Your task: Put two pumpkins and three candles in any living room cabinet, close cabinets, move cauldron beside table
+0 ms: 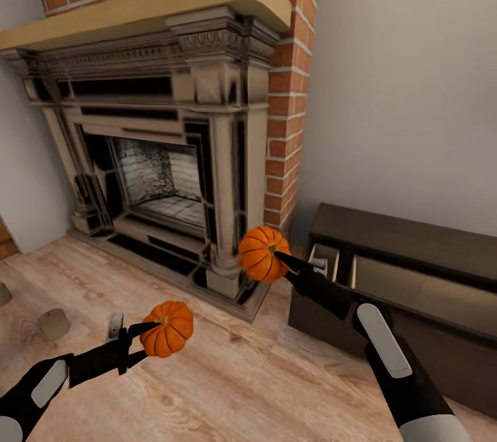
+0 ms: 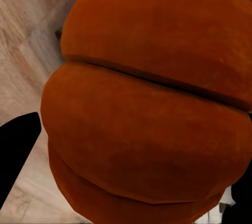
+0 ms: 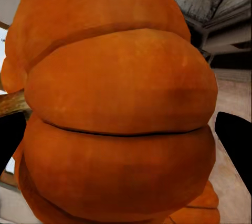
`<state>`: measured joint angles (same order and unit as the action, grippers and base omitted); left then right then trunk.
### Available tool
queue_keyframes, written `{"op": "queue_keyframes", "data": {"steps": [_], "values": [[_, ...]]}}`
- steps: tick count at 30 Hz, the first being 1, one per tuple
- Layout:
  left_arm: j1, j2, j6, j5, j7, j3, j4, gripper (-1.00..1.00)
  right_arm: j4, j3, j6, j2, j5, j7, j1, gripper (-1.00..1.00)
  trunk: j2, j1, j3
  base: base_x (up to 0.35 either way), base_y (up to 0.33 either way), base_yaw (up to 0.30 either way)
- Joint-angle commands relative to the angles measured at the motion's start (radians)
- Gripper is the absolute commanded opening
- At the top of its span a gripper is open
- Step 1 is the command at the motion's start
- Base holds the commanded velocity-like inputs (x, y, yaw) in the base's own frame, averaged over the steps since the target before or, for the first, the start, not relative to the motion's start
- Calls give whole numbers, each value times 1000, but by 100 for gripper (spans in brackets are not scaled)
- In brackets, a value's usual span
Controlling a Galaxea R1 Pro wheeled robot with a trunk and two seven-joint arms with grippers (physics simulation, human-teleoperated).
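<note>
Two bright-orange ribbed pumpkins hang in the air above the wooden floor. My left gripper (image 1: 153, 329) is shut on one pumpkin (image 1: 167, 329) (image 2: 152, 103) low in front of the fireplace. My right gripper (image 1: 278, 256) is shut on the other pumpkin (image 1: 261, 253) (image 3: 121, 108), just left of the dark-brown cabinet (image 1: 414, 238), whose drawers (image 1: 407, 283) stand pulled open. A beige candle (image 1: 54, 324) stands on the floor at the far left, and another candle (image 1: 3, 293) is cut by the picture's edge. Black fingers (image 3: 236, 140) flank the pumpkin in the right wrist view.
An ornate fireplace (image 1: 166, 173) with a brick chimney (image 1: 290, 83) fills the back. A plain grey wall (image 1: 407, 83) rises behind the cabinet. Open wooden floor (image 1: 235, 380) lies between my arms.
</note>
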<state>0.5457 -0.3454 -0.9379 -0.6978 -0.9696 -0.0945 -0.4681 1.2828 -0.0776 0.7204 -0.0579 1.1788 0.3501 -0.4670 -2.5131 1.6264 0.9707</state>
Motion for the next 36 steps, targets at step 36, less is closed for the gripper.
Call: {"op": "queue_keyframes", "data": {"steps": [36], "values": [[0,-3,-9,-8,-2,-6,-1,-100,-1,-1,-1,0,12,3,-1,-100,0,0,-33,2,-273,-255]]}}
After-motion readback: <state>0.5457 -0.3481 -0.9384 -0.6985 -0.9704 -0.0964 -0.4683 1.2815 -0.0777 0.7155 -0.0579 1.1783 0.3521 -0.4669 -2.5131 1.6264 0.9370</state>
